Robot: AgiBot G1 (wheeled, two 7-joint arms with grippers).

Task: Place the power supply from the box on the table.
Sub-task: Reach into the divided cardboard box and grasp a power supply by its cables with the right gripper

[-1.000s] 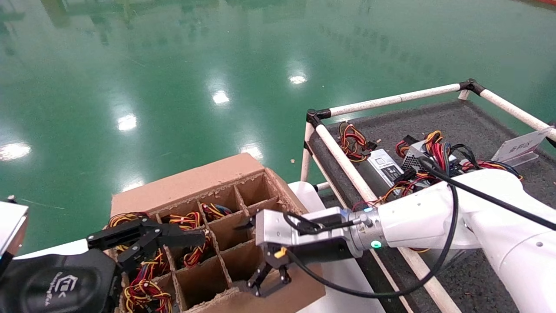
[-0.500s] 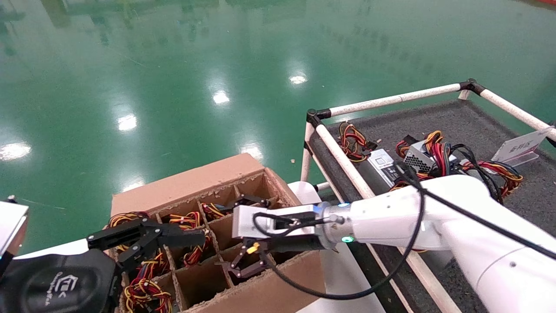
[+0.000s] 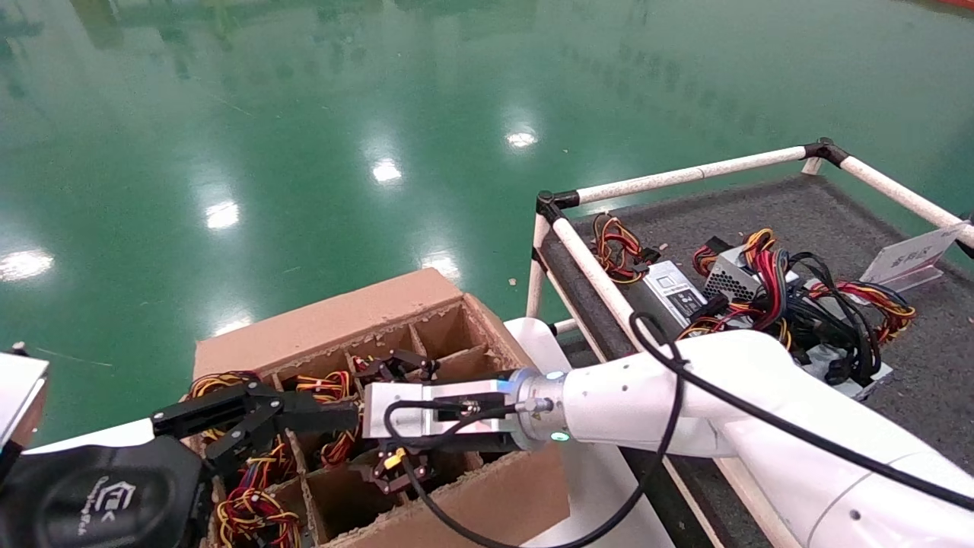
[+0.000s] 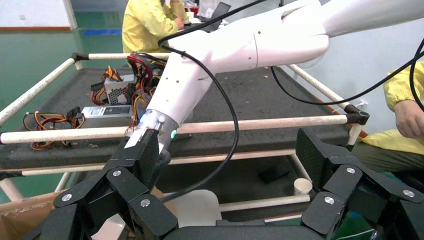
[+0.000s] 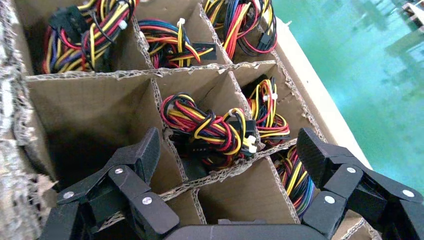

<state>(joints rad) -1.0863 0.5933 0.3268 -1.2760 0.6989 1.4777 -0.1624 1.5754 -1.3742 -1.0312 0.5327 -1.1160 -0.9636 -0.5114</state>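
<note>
Landmark: brown cardboard box with a divider grid (image 3: 426, 304). Beside it on the robot's right stands the dark grey felt table with white pipe rails (image 3: 799, 205), carrying a flat labelled unit (image 3: 673, 289), a mesh-faced unit (image 3: 727, 275) and loose wire bundles.

Right gripper (image 3: 396, 418) hangs over the box's middle cells, fingers (image 5: 135, 165) spread wide, grasping nothing.

Left gripper (image 3: 259, 418) hovers over the box's left cells, also spread.

Power supply in the cell directly under the right gripper: only its red-yellow-black wire bundle (image 5: 210, 127) shows; case hidden.
</note>
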